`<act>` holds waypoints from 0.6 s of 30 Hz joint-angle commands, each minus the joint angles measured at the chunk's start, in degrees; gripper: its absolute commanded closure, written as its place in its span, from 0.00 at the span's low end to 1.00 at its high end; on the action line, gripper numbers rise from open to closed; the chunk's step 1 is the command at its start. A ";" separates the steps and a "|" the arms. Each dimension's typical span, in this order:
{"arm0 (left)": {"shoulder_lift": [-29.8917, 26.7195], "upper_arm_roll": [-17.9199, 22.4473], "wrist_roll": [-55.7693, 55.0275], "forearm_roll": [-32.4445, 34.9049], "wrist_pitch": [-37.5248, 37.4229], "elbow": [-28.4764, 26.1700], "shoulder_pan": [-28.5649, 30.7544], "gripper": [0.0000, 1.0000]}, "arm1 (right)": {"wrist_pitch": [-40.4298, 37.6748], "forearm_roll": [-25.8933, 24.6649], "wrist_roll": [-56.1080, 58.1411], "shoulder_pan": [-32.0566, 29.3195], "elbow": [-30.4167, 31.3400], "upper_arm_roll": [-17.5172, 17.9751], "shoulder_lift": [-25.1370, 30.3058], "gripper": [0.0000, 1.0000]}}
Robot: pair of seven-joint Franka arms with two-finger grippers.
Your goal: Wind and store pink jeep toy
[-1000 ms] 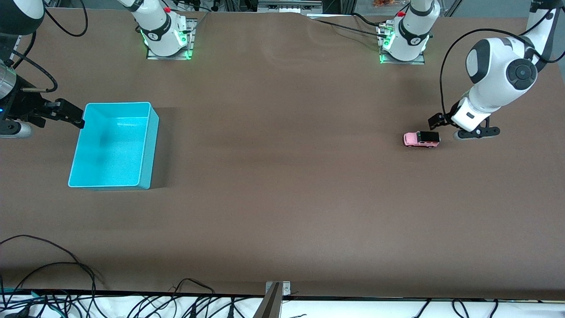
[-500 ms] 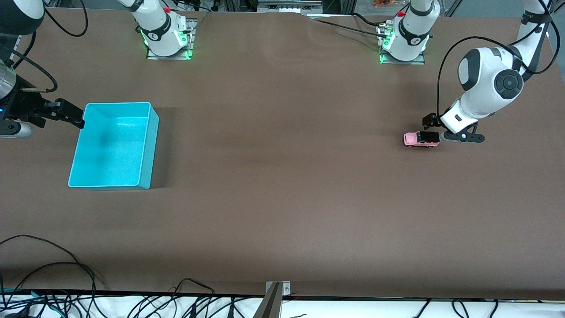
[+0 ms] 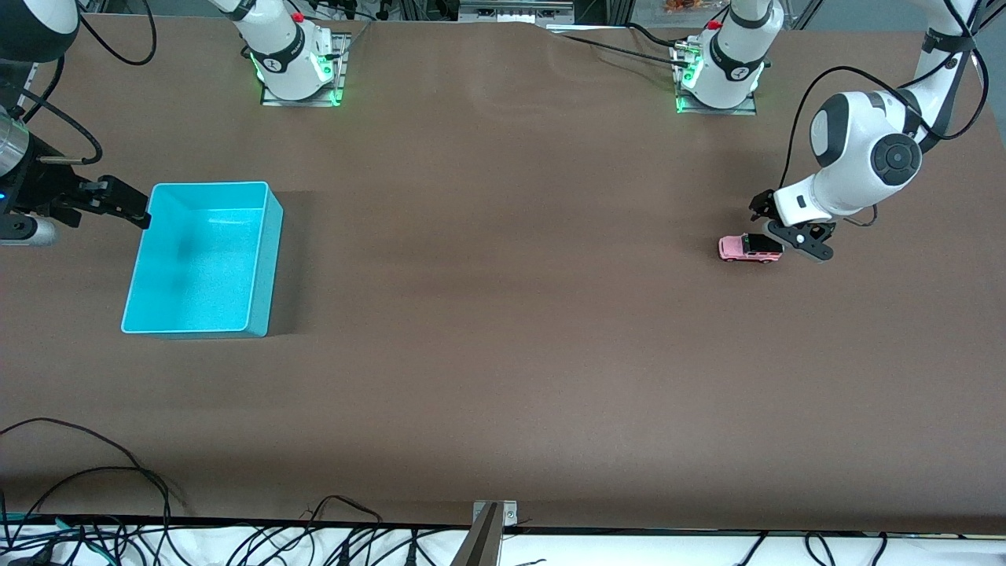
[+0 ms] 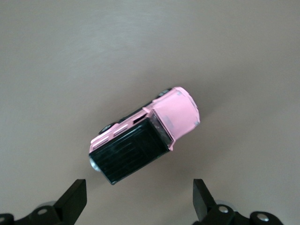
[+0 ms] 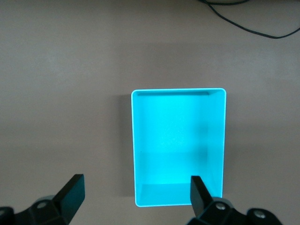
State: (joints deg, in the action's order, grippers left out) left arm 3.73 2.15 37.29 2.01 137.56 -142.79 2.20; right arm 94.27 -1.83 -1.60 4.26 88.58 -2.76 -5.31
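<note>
The pink jeep toy (image 3: 750, 248) is seen on the table toward the left arm's end, well apart from the turquoise bin (image 3: 201, 259). Its black roof and pink bonnet are shown in the left wrist view (image 4: 145, 135), between spread fingertips (image 4: 75, 199). The left gripper (image 3: 786, 228) is held just over the jeep, jaws apart, the arm bent downward. The right gripper (image 3: 102, 200) waits beside the bin, fingers likewise apart.
</note>
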 commanded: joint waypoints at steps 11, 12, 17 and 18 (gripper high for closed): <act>3.65 0.05 19.57 9.58 6.92 -0.64 -0.09 0.00 | 0.13 -0.37 -0.42 0.13 -0.34 -0.05 0.12 0.00; 3.74 0.05 20.45 9.94 7.62 -0.64 0.00 0.00 | 0.13 -0.28 -0.42 0.13 -0.34 -0.05 0.12 0.00; 4.88 0.05 25.99 10.82 10.35 -0.64 -0.09 0.00 | 0.13 -0.28 -0.42 0.13 -0.34 -0.05 0.12 0.00; 5.23 0.05 26.69 10.82 11.05 -0.64 -0.09 0.00 | 0.13 -0.28 -0.42 0.13 -0.34 -0.05 0.12 0.00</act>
State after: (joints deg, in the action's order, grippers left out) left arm 7.54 2.11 59.08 11.06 145.46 -143.25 2.18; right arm 94.27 -1.83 -1.60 4.26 88.58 -2.76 -5.31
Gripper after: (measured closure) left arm 0.000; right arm 0.000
